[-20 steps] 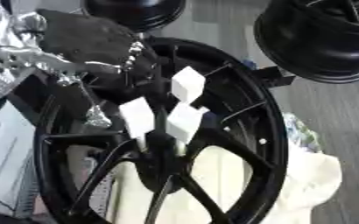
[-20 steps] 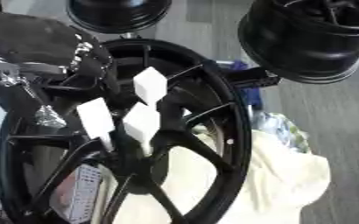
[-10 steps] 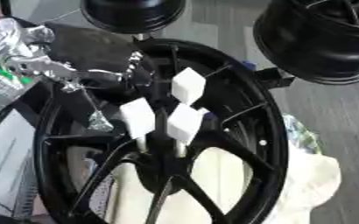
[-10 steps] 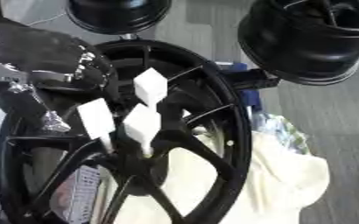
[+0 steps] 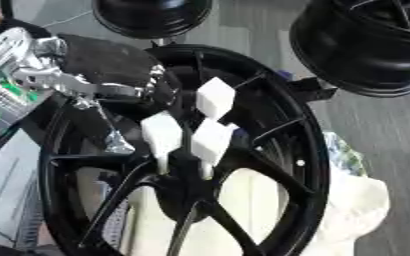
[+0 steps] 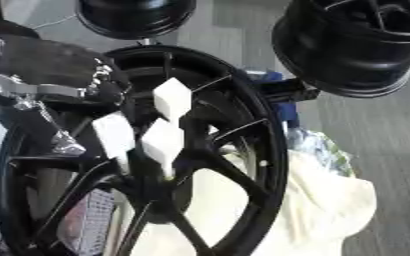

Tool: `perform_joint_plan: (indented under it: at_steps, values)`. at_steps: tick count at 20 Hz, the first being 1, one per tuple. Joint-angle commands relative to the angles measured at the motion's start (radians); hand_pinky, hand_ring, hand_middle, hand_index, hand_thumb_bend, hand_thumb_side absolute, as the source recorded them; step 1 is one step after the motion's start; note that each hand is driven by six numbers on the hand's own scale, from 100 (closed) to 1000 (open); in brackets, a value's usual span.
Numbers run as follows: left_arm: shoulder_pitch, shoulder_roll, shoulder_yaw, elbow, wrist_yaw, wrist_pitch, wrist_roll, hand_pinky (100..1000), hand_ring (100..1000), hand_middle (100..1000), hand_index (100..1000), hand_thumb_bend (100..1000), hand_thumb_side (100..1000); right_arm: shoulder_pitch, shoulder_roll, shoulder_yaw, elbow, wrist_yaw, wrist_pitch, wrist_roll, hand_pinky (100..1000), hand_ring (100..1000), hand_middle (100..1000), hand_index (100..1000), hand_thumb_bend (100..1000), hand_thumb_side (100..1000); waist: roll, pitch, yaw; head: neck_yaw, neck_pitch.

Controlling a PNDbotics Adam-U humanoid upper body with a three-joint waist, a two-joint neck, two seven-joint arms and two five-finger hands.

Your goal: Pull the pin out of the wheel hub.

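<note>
The large black spoked wheel hub lies on a cream cloth, probably to cushion it. Three white block-headed pins stand at the hub's centre, heads up where fingers can reach them. The robot's black left hand hangs over the hub's upper-left rim, its fingers close by the left pin; it is blurred, so I cannot tell whether its fingers are spread or curled. The right hand shows nowhere.

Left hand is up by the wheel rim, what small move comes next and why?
Probably reach the left hand down-right toward the nearest white pin. The hand sits at the wheel's upper-left rim, its fingers close by the left one of the three white pins standing at the hub.
</note>
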State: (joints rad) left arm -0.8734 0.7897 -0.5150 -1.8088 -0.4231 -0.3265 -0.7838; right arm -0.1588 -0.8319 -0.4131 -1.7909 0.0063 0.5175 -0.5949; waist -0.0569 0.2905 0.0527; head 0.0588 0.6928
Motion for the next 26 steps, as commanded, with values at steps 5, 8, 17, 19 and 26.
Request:
perform_joint_plan:
  at_steps: [5,8,17,19,26]
  values:
    - [-0.011,0.004,-0.001,0.009,-0.01,-0.122,-0.123,783,650,481,601,261,218,-0.01,-0.03,-0.016,-0.005,0.002,0.31,-0.312,837,610,783,905,100,379,-0.001,-0.016,0.0,0.004,-0.01]
    - [-0.01,0.003,-0.001,0.009,-0.009,-0.123,-0.123,771,620,445,573,246,217,-0.011,-0.03,-0.016,-0.004,0.002,0.31,-0.312,837,610,783,905,100,379,-0.001,-0.016,0.002,0.004,-0.01]
    - [-0.011,-0.002,0.024,-0.004,0.03,-0.056,-0.072,712,520,279,383,121,241,-0.009,-0.03,-0.017,-0.002,0.002,0.309,-0.312,837,610,783,905,100,379,-0.002,-0.019,0.003,0.003,-0.011]
    - [-0.015,-0.002,0.029,-0.011,0.037,-0.031,-0.041,697,501,254,303,100,250,-0.008,-0.03,-0.017,-0.002,0.003,0.308,-0.312,837,610,783,905,100,378,-0.002,-0.02,0.003,0.003,-0.011]
    - [-0.028,0.005,0.03,-0.03,0.047,0.007,-0.003,688,488,211,228,100,256,-0.007,-0.031,-0.017,-0.002,0.006,0.307,-0.312,837,610,782,905,100,375,0.001,-0.022,0.002,0.002,-0.012]
